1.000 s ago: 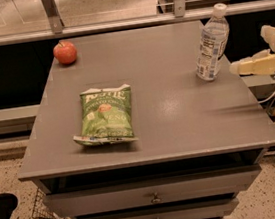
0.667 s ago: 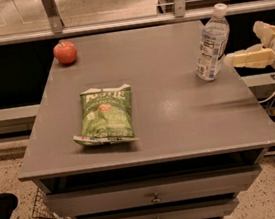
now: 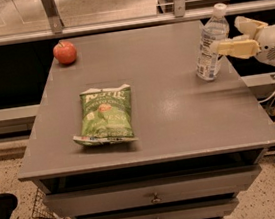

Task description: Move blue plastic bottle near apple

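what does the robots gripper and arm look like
The gripper, at the right edge of the table beside the blue plastic bottle, has pale cream-yellow blocky jaws on a rounded white wrist housing with a small dotted grille.

The clear plastic bottle point(image 3: 209, 46) with its white cap is smooth and faintly glossy. The round red apple point(image 3: 65, 52) has a waxy sheen. The green chip bag point(image 3: 105, 115) is crinkled and shiny, while the grey table top point(image 3: 179, 121) is slightly glossy. The cream plastic gripper point(image 3: 226, 35) sits just right of the bottle with its fingers spread, and looks smooth and dull.
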Available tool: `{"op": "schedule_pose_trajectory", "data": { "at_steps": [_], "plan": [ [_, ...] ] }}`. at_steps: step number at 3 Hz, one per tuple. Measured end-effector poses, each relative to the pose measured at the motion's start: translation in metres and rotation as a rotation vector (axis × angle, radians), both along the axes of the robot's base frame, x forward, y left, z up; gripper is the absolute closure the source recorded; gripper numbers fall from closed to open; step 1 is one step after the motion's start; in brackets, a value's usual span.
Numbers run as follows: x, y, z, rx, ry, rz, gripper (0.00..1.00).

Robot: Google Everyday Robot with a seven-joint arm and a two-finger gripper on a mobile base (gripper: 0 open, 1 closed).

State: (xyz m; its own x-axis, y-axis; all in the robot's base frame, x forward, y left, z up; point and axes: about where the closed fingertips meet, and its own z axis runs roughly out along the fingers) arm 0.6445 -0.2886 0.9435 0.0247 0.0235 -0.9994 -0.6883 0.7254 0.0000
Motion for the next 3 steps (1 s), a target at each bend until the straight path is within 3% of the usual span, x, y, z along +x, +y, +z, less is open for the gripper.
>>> {"op": "schedule_pose_trajectory", "data": {
  "at_steps": [1, 3],
  "plan": [
    [0.015, 0.013, 0.007, -0.019, 0.007, 0.023, 0.47],
    [0.022, 0.023, 0.015, -0.041, 0.011, 0.04, 0.95]
  ]
}}
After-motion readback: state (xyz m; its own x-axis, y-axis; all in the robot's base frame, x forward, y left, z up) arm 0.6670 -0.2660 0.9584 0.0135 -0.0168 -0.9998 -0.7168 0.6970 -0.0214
